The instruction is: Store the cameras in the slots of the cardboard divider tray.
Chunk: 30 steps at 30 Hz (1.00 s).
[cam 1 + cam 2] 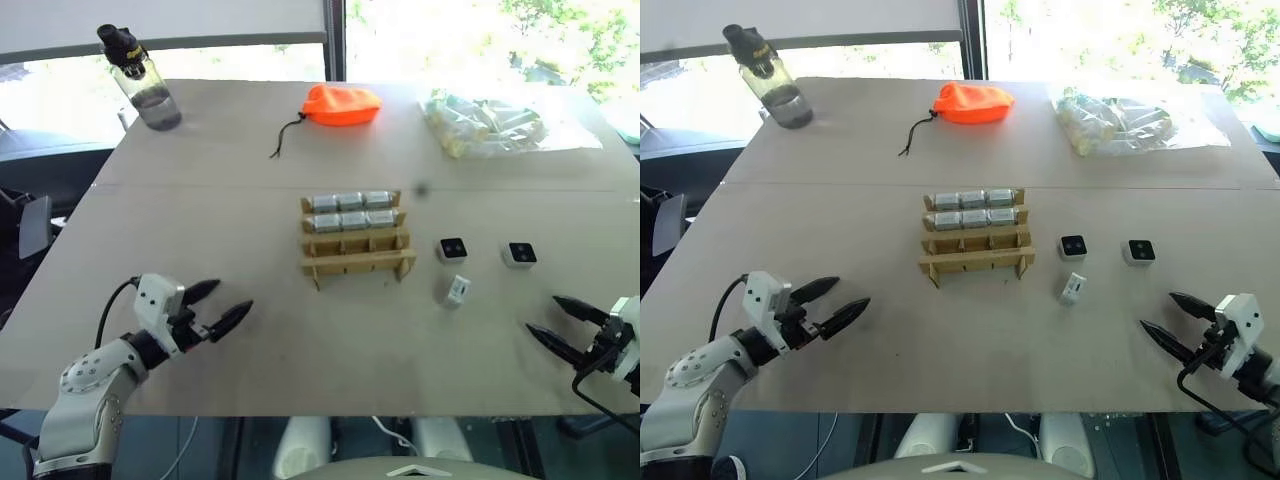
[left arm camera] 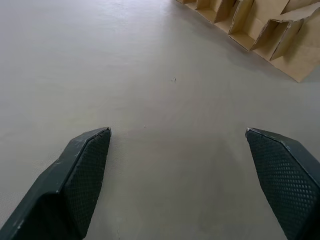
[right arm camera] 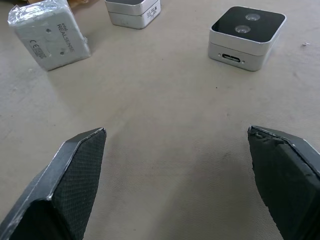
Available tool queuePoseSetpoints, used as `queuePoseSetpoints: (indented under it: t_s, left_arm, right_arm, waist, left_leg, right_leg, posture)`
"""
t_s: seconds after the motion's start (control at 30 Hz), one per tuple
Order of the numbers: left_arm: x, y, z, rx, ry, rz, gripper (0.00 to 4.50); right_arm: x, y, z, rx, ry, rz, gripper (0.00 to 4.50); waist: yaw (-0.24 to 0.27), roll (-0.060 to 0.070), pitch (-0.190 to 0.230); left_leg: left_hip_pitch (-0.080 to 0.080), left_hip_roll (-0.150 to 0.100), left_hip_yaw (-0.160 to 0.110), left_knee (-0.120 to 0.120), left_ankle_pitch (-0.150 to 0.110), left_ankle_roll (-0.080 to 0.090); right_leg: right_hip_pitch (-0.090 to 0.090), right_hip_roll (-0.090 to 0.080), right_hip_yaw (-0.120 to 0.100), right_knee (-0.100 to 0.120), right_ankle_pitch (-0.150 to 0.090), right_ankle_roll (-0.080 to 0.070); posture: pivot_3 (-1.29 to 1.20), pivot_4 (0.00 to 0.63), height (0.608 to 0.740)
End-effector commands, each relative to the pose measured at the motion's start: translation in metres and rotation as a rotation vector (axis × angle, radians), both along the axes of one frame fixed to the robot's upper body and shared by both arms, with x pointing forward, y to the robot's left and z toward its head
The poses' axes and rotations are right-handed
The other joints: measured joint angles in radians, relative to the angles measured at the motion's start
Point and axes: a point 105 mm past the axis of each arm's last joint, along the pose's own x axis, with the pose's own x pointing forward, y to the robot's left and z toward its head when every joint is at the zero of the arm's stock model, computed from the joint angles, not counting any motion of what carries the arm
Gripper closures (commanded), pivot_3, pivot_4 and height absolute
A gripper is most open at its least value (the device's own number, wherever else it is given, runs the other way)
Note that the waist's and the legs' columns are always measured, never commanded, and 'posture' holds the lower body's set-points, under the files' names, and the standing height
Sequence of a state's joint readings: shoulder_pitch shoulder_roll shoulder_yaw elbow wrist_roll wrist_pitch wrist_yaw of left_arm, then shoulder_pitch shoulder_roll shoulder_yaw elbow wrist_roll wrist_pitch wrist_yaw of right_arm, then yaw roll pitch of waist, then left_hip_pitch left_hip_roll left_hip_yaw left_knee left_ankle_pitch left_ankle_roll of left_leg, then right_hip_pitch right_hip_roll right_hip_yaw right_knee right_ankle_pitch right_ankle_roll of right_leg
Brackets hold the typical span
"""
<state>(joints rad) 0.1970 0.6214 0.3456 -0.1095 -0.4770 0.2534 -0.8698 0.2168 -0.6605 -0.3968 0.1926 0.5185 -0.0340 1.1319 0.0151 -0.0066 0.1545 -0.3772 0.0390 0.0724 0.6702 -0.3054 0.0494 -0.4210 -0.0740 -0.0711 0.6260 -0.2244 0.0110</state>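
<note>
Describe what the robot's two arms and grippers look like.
Both arms have silver-grey rounded shells and a white boxy wrist block with a black cable looping from it. The left gripper and right gripper each carry two black, tapering, pointed fingers whose inner pads show a fine dotted texture.

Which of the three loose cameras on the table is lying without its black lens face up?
The camera nearest the robot, just below the other two: it shows pale sides, while theirs face lens-up.

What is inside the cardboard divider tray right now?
Six cameras fill the two far rows of the cardboard divider tray; the near row's three slots look empty. Their lens faces are hidden.
</note>
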Motion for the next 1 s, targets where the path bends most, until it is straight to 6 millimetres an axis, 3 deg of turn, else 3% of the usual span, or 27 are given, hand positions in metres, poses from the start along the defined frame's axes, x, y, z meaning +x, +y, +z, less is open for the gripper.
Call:
queuePoseSetpoints:
  t_s: [0.03,0.37,0.6,0.77,0.87,1.0]
  left_arm:
    - [0.001,-0.002,0.009,0.015,-0.034,-0.011,0.02]
    - [0.008,0.0,0.01,0.03,-0.042,0.0,0.02]
    - [0.011,-0.007,0.016,0.039,-0.067,-0.032,0.02]
    - [0.017,-0.008,0.032,0.087,-0.118,-0.041,0.02]
    - [0.016,-0.013,0.05,0.103,-0.145,-0.122,0.02]
    - [0.008,-0.024,0.051,0.232,-0.099,-0.275,0.02]
  right_arm:
    - [0.001,0.003,0.008,-0.029,-0.02,0.031,0.0]
    - [0.005,0.007,0.013,-0.022,-0.034,0.005,0.0]
    - [0.022,0.003,0.014,-0.015,-0.059,-0.155,0.0]
    - [0.03,0.004,0.016,0.088,-0.044,-0.258,0.0]
    - [0.04,0.008,0.013,0.078,-0.072,-0.363,0.0]
    - [0.05,0.01,0.005,0.044,-0.084,-0.447,0.0]
  waist:
    - [0.0,0.0,0.0]
    - [0.0,0.0,0.0]
    - [-0.001,-0.001,0.0]
    - [-0.001,-0.001,-0.001]
    - [-0.001,-0.002,-0.001]
    - [-0.004,-0.002,-0.001]
  left_leg:
    - [0.0,0.0,0.0,0.0,0.0,0.0]
    - [-0.001,0.0,0.0,0.002,0.0,0.0]
    - [-0.001,0.0,0.001,0.003,0.003,-0.004]
    - [-0.001,0.0,0.0,0.003,0.003,-0.004]
    - [-0.001,0.0,-0.001,0.004,0.003,-0.004]
    - [-0.001,0.0,0.0,0.005,0.003,-0.005]
  right_leg:
    - [0.0,0.0,0.0,0.0,0.0,0.0]
    - [0.0,0.003,-0.001,0.001,0.002,0.003]
    - [0.0,0.005,0.0,0.001,0.002,0.004]
    - [0.0,0.006,0.0,0.002,0.002,0.004]
    - [0.0,0.006,-0.001,0.003,0.002,0.004]
    - [0.0,0.006,0.0,0.005,0.002,0.004]
  posture:
    - [0.0,0.15,0.726]
    - [0.0,0.15,0.726]
    - [0.0,0.15,0.726]
    - [0.0,0.15,0.726]
    - [0.0,0.15,0.726]
    - [0.0,0.15,0.726]
